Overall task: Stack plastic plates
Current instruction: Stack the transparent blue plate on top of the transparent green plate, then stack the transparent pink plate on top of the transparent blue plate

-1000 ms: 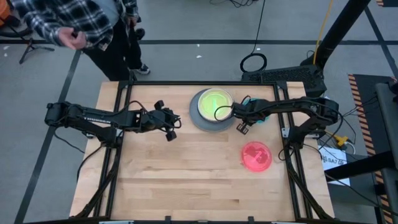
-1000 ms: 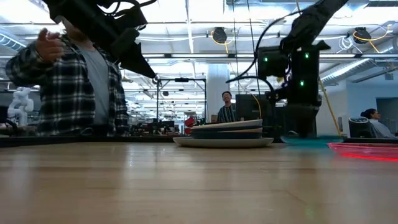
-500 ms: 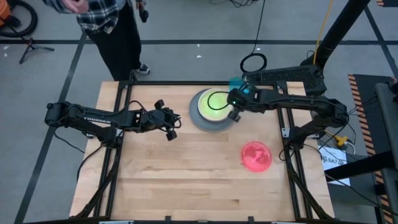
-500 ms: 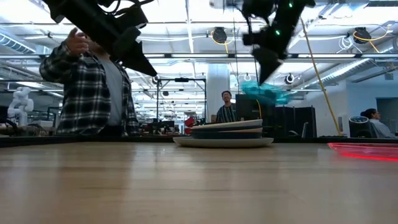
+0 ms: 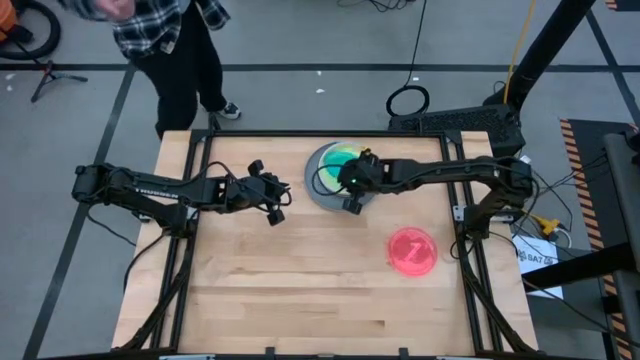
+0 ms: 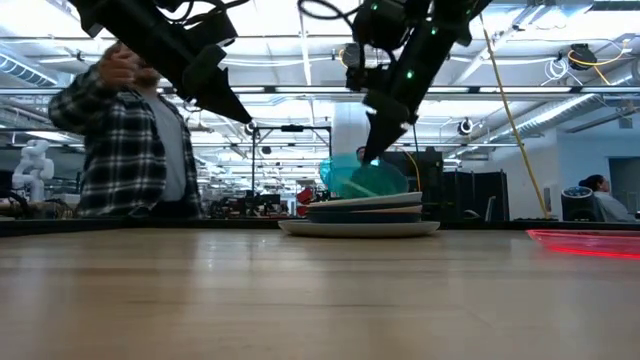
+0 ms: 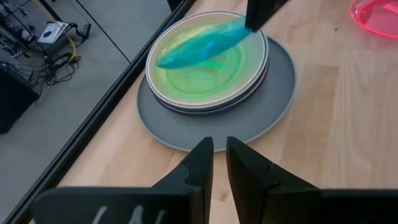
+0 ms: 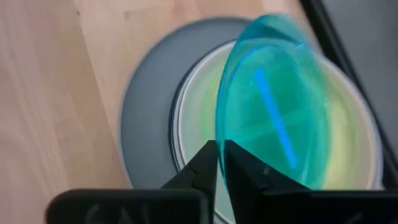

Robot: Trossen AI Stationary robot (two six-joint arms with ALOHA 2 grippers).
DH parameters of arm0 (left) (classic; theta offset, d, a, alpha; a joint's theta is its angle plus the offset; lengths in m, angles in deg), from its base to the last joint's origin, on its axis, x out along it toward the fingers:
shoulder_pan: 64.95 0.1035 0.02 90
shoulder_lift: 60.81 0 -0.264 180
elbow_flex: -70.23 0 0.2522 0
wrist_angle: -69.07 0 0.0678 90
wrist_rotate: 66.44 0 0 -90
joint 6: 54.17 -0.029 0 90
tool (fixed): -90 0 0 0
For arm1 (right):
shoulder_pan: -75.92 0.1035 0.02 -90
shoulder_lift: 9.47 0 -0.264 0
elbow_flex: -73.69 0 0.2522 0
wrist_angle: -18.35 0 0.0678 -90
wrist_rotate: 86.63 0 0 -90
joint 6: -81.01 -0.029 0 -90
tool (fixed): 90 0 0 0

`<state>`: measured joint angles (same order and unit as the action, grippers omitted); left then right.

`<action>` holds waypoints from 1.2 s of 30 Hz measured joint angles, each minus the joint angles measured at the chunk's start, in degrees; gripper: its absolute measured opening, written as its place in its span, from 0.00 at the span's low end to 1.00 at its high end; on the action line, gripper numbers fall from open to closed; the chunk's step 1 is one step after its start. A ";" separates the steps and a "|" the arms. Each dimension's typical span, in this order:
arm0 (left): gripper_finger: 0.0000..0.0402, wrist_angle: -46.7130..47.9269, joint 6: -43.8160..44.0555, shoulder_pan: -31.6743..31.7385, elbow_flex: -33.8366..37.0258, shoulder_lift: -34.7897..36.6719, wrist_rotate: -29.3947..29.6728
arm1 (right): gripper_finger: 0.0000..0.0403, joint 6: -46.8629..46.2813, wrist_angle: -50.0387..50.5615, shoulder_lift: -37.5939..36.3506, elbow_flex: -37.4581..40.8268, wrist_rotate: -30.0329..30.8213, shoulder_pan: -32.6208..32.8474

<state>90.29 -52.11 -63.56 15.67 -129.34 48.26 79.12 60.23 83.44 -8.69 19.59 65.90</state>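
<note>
Teal plate [image 6: 362, 181] was translucent, round, shallow, and tilted steeply, one edge up in the fingers, the low edge down over the stack. In the right wrist view it [image 8: 273, 124] hung just past the fingertips, covering most of the green plate.

Stack: large grey plate [image 5: 318, 191] at the bottom on the table [image 5: 290, 290], darker plates on top of it, their colours hard to separate, then a cream rim, with the translucent green plate [image 7: 211, 78] topmost. In the low view the stack [image 6: 360, 215] read as a few thin layers, grey one widest. Cannot tell whether the teal plate's low edge touched the green plate or hung just clear.

Red plate [image 5: 412, 250] lay flat and alone on the table, well apart from the right gripper's fingers and from the stack.

Right gripper [image 5: 349, 185] sat over the stack, fingers clenched on the teal plate's rim, almost no gap between them in the right wrist view [image 8: 219, 163].

Left gripper [image 5: 276, 208] was parked beside the stack, clear of the grey plate's rim, holding nothing; its fingers [image 7: 200, 163] stood nearly together with a thin slit between them, stack straight ahead of the tips.

A person [image 6: 135, 140] in a plaid shirt stood beyond the table's far edge.
</note>
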 joint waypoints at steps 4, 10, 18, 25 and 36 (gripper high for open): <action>0.13 -0.02 0.22 0.00 0.00 0.00 0.00 | 0.16 -0.26 0.01 2.25 0.00 0.00 0.00; 0.13 0.00 0.62 0.00 0.00 0.00 -0.01 | 0.33 -2.78 3.36 1.19 -0.05 -0.12 0.12; 0.13 0.13 1.72 -0.13 0.00 0.00 -0.01 | 0.39 -30.03 14.67 -4.10 -2.05 -20.75 3.16; 0.13 0.66 2.19 -1.71 0.00 0.00 -0.06 | 0.36 -50.50 21.92 -3.44 -1.29 -25.32 13.86; 0.13 0.47 2.25 -2.80 0.00 0.00 -0.06 | 0.35 -66.49 34.09 5.37 -1.13 -20.51 24.78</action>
<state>90.77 -49.86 -66.37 15.67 -129.34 48.20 12.62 94.32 88.81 -9.81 -0.92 90.69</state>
